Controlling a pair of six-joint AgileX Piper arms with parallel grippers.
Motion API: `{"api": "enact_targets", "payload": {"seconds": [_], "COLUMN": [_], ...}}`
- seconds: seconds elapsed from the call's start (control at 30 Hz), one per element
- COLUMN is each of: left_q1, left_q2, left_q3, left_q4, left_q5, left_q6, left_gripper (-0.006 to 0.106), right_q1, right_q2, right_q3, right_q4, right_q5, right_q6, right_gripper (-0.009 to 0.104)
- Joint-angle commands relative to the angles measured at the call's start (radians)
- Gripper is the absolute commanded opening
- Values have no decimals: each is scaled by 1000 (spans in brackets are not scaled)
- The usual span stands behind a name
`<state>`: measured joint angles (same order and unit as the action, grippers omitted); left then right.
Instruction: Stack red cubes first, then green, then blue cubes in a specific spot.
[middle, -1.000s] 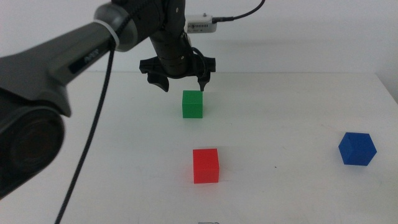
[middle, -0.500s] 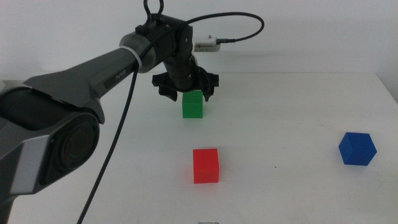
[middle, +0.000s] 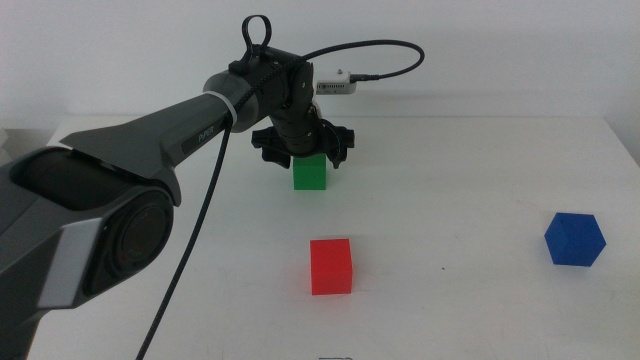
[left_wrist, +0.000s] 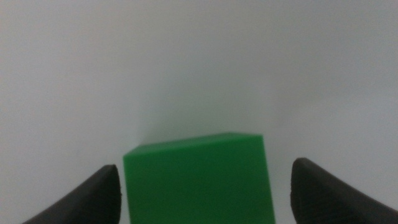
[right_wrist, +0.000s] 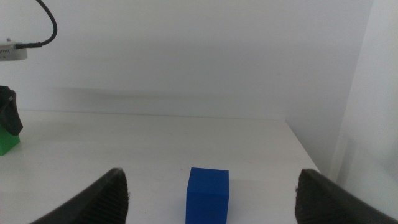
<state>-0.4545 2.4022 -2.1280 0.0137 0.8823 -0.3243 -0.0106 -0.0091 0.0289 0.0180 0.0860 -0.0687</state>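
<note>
The green cube (middle: 310, 174) sits on the white table at the back middle. My left gripper (middle: 305, 153) is open and lowered over it, with one jaw on each side. In the left wrist view the green cube (left_wrist: 199, 182) fills the gap of the left gripper (left_wrist: 205, 167), with space left on both sides. The red cube (middle: 331, 266) sits nearer the front, in the middle. The blue cube (middle: 575, 239) sits at the right. My right gripper (right_wrist: 211, 173) is open and empty, out of the middle view, with the blue cube (right_wrist: 208, 194) ahead of it.
The left arm's cable (middle: 370, 50) loops above the gripper. The table's right edge (middle: 625, 150) runs to the right of the blue cube. The right wrist view also shows the green cube (right_wrist: 7, 142) far off, under a dark part of the left gripper (right_wrist: 9, 112).
My left gripper has come down from just above the green cube to straddle it. The three cubes have not moved.
</note>
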Motion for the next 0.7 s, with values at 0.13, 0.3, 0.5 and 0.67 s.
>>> {"api": "enact_targets", "payload": {"seconds": [0.13,0.3,0.5,0.67], "left_q1": [-2,-1,-1,-10], "left_q2": [-64,-53,-93,-177], "left_q3": [-34,-34,-34,-30], "left_q4": [-14,-5,39,106], "left_q5": [-55,-55,5,96], "left_q6": [-12,-15,-18,-100], "left_gripper": [81,56,20,-2], "right_q1": [-7,-7,-7,-7], "right_q2": [-14,-14,-14,-14], "right_q3": [-19,-19,-19,-19], "right_q4": [-9,-9,-9,-9], "right_q5": [-73,-73,-73,-73], "right_q6": [-12,-12,-12,-12], "right_gripper": [78,78,78,78]}}
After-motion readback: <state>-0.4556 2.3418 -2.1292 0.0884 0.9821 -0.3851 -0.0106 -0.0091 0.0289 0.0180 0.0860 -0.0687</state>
